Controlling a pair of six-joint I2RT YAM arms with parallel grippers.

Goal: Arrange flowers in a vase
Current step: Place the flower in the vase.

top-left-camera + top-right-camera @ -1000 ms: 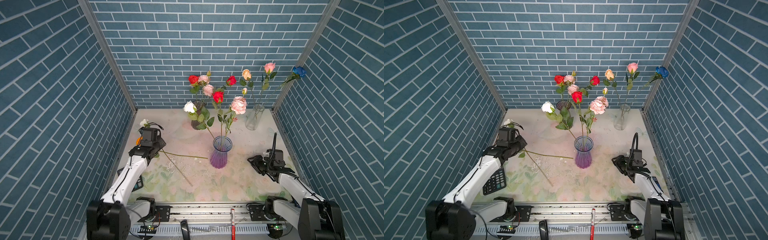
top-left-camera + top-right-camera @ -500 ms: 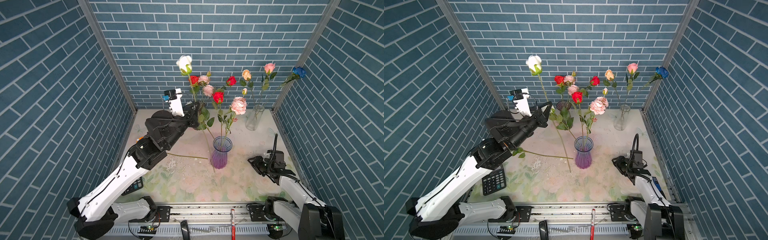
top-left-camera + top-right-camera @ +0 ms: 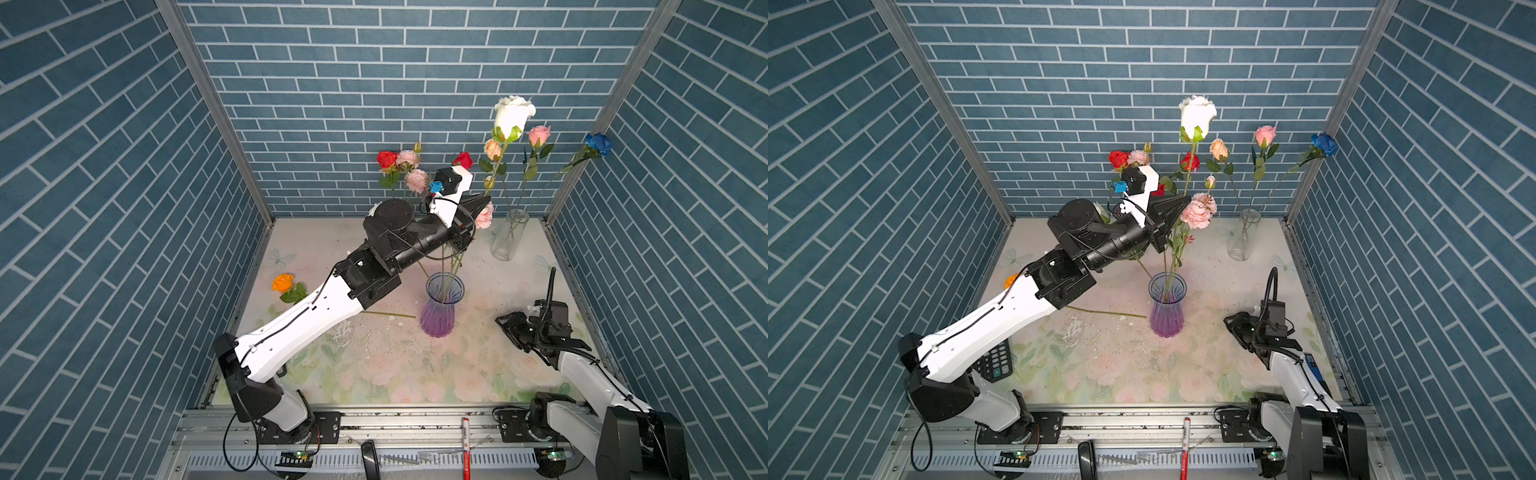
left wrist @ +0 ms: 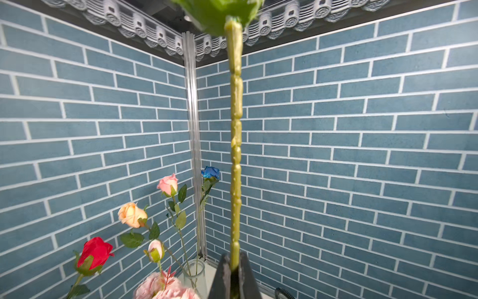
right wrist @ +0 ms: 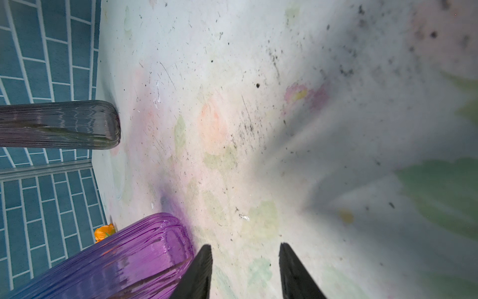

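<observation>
Above the purple vase (image 3: 441, 307), mid-frame in both top views, the left gripper (image 3: 484, 201) is clamped tight on the white rose (image 3: 513, 114), pinching well below the bloom. Its wrist view shows the jaws closed on the stem (image 4: 236, 155), which runs straight up the frame. The bloom sits upper right of centre, higher than everything else. I can't tell if the stem's lower end is in the vase mouth; the wrist covers it.

My call for doing this well:
- Hold the stem near vertical and line its tip over the mouth.
- Lower slowly past the pink peony (image 3: 484, 216) and don't nudge the vase.
- Let go only once the stem leans on the rim.

Left arm: stretched long from its lower-left base diagonally up to centre, elbow raised, fingers pointing right.

Right gripper (image 3: 510, 330): low at lower right, jaws parted, holding nothing, near the vase.

An orange flower (image 3: 283, 282) lies on the table (image 3: 374, 374) at left, not yet placed.
</observation>
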